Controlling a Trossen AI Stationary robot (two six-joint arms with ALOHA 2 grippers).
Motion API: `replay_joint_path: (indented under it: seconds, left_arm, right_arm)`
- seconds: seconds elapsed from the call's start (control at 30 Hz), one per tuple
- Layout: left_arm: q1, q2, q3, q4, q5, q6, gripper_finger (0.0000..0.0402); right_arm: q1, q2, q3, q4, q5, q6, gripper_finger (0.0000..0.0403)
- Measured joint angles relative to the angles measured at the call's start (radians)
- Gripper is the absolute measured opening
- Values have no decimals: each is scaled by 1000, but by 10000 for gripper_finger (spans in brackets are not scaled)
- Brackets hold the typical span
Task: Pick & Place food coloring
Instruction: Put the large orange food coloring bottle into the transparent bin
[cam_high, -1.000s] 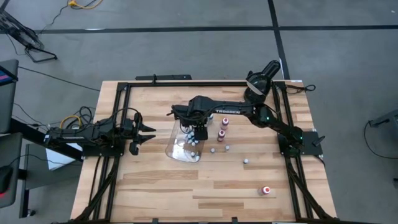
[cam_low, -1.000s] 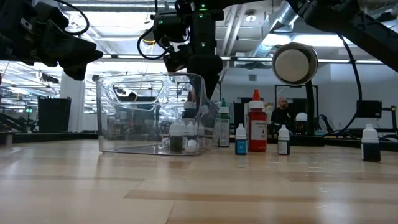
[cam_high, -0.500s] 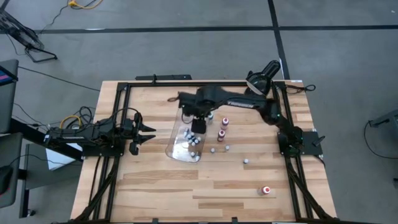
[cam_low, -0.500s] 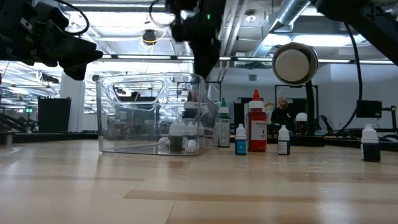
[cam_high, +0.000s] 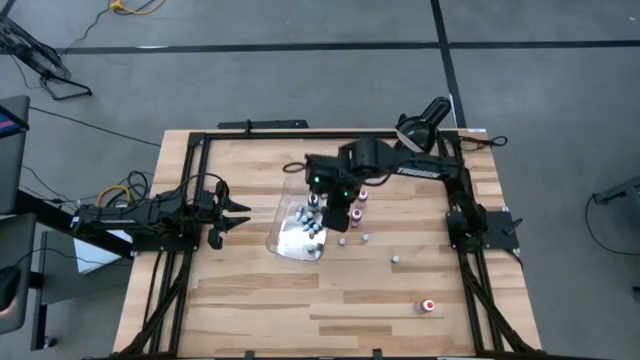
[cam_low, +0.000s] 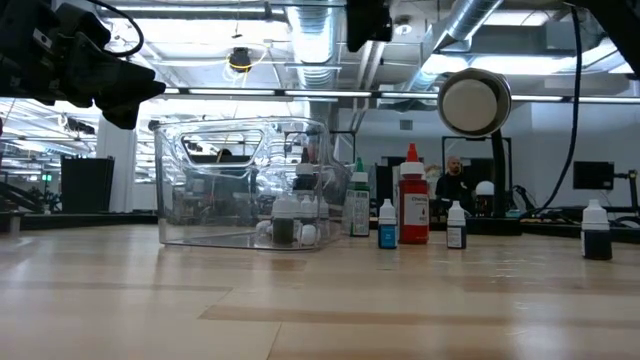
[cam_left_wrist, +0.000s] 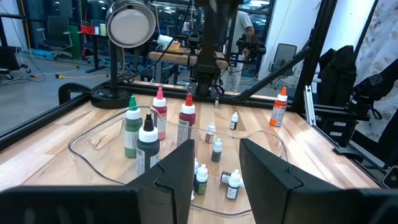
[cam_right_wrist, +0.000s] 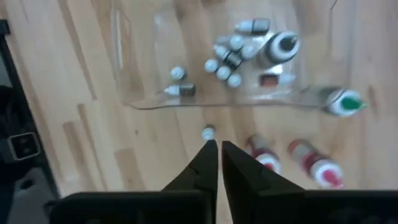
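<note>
The food coloring is a set of tiny bottles. Several lie inside the clear tray (cam_high: 283, 238) (cam_low: 200, 185), among them white-capped ones (cam_right_wrist: 224, 71). Two red-capped bottles (cam_high: 359, 205) (cam_right_wrist: 311, 165) and a few white-capped ones (cam_high: 396, 259) stand on the table to the tray's right, and another red-capped one (cam_high: 428, 306) stands near the front right. My right gripper (cam_high: 335, 215) (cam_right_wrist: 217, 152) hangs shut high above the tray's right edge, pointing down, with nothing in it. My left gripper (cam_high: 232, 215) (cam_left_wrist: 214, 165) rests open at the table's left edge, pointing level at the tray.
A black round lamp-like device (cam_high: 425, 115) (cam_low: 474, 100) stands at the table's far right corner. A black frame (cam_high: 200, 140) runs around the tabletop. Bare wood lies in front of the tray and at the near left.
My right gripper has risen from inside the tray, clear of its rim and nearly out of the low view's top. It has drifted toward the table's right edge and rolled at the wrist. The tray and the bottles beside it have stayed in place.
</note>
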Motion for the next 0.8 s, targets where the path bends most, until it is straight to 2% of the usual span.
replay_joint_path:
  seconds: [0.17,0.33,0.57,0.8]
  left_arm:
    - [0,0,0,0,0,0,118]
    - [0,0,0,0,-1,0,118]
    - [0,0,0,0,-1,0,118]
    - [0,0,0,0,-1,0,118]
  right_arm:
    - [27,12,-36,1,2,129,25]
    - [36,-21,-172,10,72,221,23]
    - [93,-212,-433,107,111,420,26]
    - [240,-483,-816,217,109,849,71]
